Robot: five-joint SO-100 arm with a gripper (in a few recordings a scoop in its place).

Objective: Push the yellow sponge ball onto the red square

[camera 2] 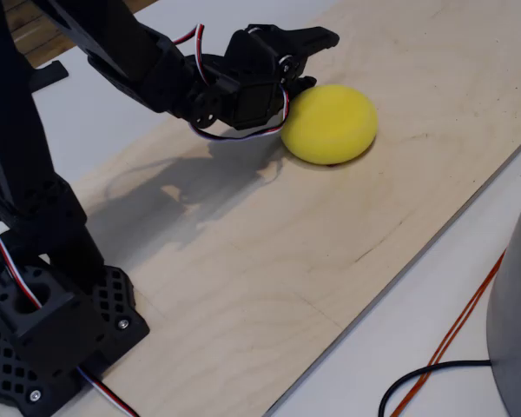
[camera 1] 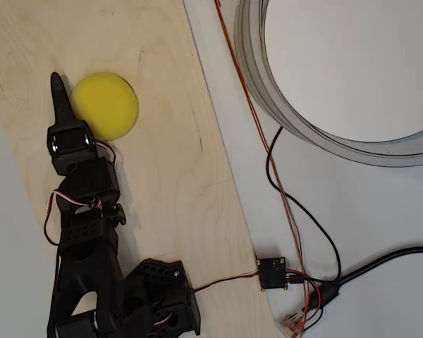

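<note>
- No brand, label or writing can be read on anything.
- In the overhead view the black arm [camera 1: 92,232] reaches up the left side of the plywood board [camera 1: 176,176]. Its gripper [camera 1: 58,95] ends in a narrow point just left of the yellow sponge ball [camera 1: 105,105].
- In the fixed view the gripper [camera 2: 306,52] lies low, touching the ball's [camera 2: 330,123] upper left side. The fingers are partly open with nothing between them.
- Right of the board lie an orange wire [camera 1: 264,141], black cables [camera 1: 317,232] and a small black connector box [camera 1: 272,273].
- A big grey ring [camera 1: 289,120] stands at the upper right.
</note>
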